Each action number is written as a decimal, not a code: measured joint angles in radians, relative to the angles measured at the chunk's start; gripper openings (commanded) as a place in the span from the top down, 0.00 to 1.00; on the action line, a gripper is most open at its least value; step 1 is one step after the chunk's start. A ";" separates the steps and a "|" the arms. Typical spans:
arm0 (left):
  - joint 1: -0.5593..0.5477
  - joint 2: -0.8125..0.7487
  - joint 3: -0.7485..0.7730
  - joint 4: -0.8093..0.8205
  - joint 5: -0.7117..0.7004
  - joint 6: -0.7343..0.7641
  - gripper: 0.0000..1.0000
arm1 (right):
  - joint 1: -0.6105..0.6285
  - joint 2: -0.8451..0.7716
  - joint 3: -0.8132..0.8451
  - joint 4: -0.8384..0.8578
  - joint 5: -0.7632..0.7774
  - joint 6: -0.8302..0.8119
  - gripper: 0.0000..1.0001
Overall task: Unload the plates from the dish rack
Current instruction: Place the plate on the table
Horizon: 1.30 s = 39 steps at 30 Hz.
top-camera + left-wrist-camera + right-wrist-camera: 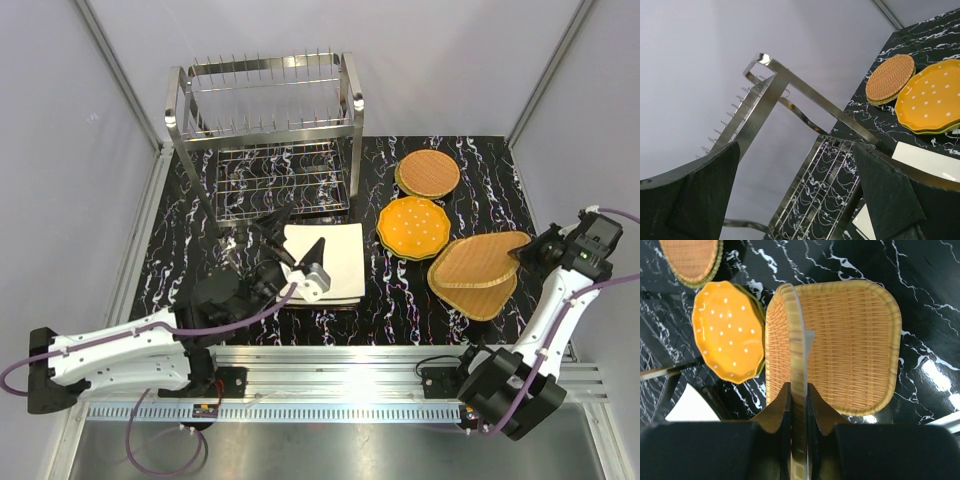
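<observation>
Pinching the rim of a rounded-square woven plate (pixel 796 330), the right end effector (pixel 799 390) holds it tilted over a second woven plate (pixel 855 340) that lies flat on the desk (pixel 470 150); can't tell if the two touch. Left end effector (pixel 298 235) is spread wide above the white square plates (pixel 340 270). Desk is black with white veining, pale walls around. Dish rack (pixel 265 110) stands upper left in the top view. Round woven plate (pixel 428 172) and orange dotted plate (pixel 413 225) lie centre right. Only the right wrist view shows the held plate edge-on. Only the left wrist view shows the prongs (pixel 732 117) from the side.
</observation>
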 measured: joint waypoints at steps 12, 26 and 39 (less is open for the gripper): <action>0.007 -0.108 -0.003 -0.027 -0.111 -0.129 0.01 | 0.000 -0.051 -0.230 0.232 0.084 0.116 0.89; 0.008 -0.177 -0.003 -0.086 -0.167 -0.229 0.01 | -0.001 -0.035 -0.285 0.290 0.101 0.072 0.15; 0.010 -0.164 -0.006 -0.090 -0.200 -0.328 0.01 | -0.001 0.125 -0.092 0.184 0.127 -0.064 0.00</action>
